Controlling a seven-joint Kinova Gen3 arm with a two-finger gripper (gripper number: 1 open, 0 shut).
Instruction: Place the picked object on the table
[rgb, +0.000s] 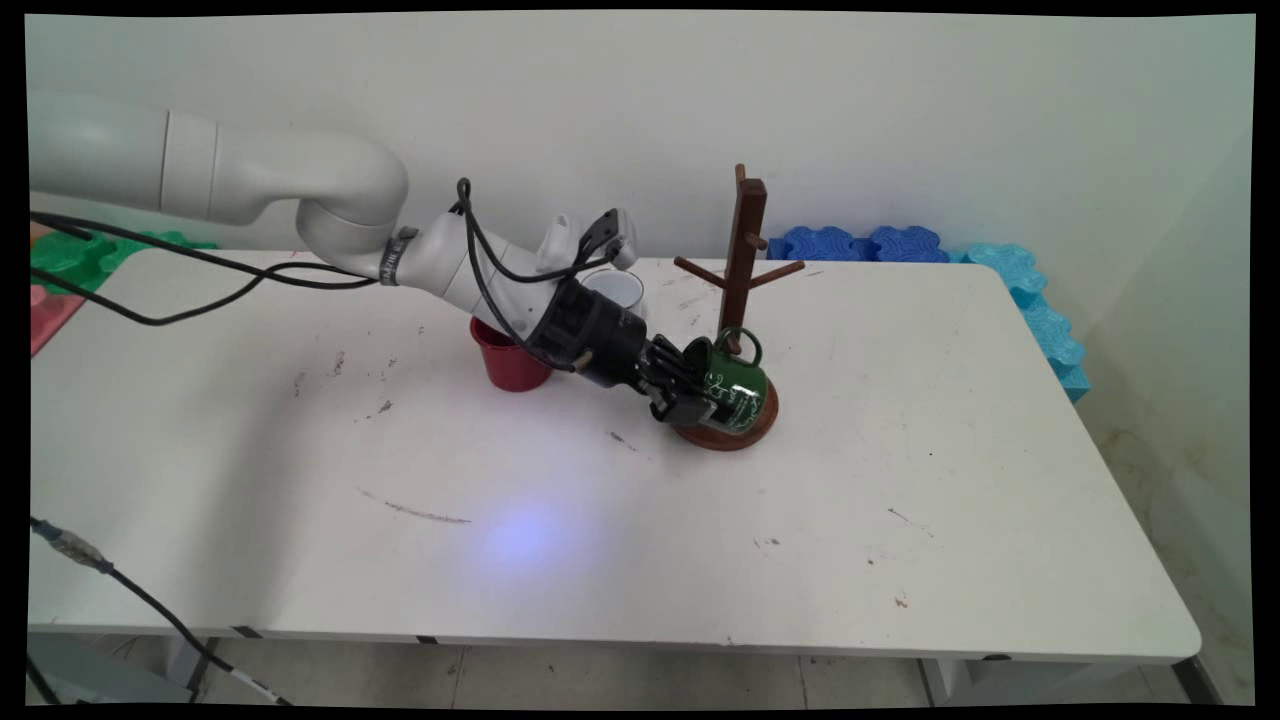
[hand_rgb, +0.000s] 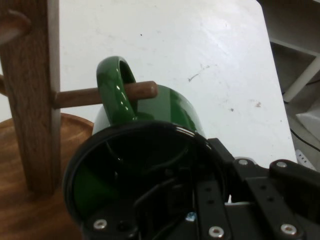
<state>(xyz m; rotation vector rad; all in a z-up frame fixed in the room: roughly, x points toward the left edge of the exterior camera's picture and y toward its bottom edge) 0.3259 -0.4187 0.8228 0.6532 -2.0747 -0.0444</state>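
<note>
Gripped by its rim between the closed fingers (hand_rgb: 200, 200) of the gripper (rgb: 690, 395), a green mug (hand_rgb: 145, 150) is held on its side, mouth towards the hand, handle hooked over a low peg (hand_rgb: 100, 94) of the wooden mug tree (rgb: 742, 270). One finger is hidden inside it. A red cup (rgb: 510, 365) is partly hidden behind the arm on the tabletop (rgb: 900, 500).

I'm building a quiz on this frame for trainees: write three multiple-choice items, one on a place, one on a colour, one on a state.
1. Where is the green mug?
A. at the mug tree's base
B. at the table's near edge
C. on the floor

2. What colour is the cup behind the arm?
A. yellow
B. red
C. black

3. The mug's handle is:
A. broken off
B. taped over
C. threaded on a peg

Answers: A, it is tilted over the wooden base; B, main view shows red; C, the peg passes through the loop while the gripper grips the rim.
</note>
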